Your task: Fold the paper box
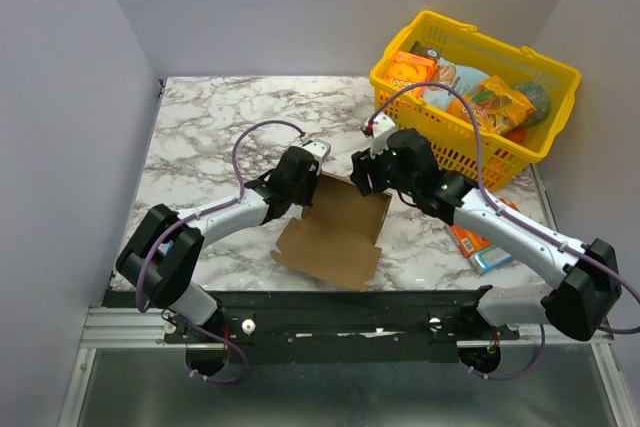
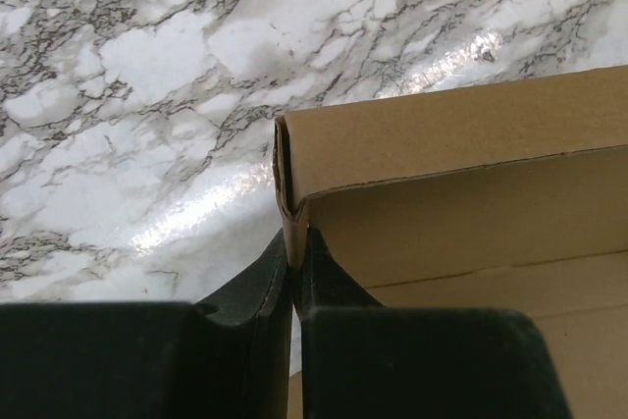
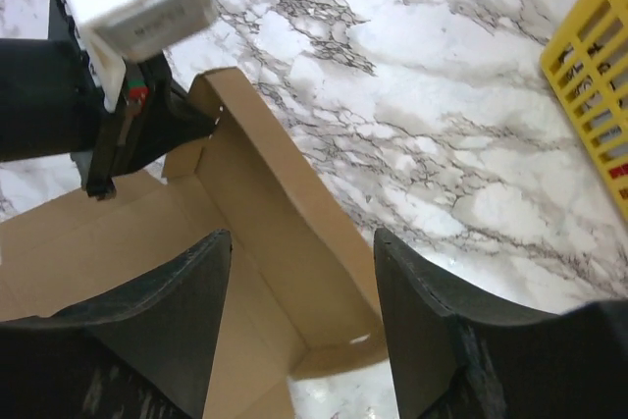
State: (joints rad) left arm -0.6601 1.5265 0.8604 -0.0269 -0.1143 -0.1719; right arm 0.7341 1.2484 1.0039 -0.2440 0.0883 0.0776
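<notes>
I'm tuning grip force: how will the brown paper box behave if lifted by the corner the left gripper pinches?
Probably floppy: the paper box is thin sheet, and its edge looks crumpled where the left gripper pinches it. Likely light, so a push may slide it across the glossy table. The raised wall is creased, so it may hinge.

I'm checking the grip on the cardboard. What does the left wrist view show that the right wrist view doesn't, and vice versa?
Only the left wrist view: a close look at the left gripper pinched shut on the paper box at its corner edge. Only the right wrist view: the right gripper, open by the box's raised wall, and the yellow basket. Both: the box, the left gripper and the marble table.
</notes>
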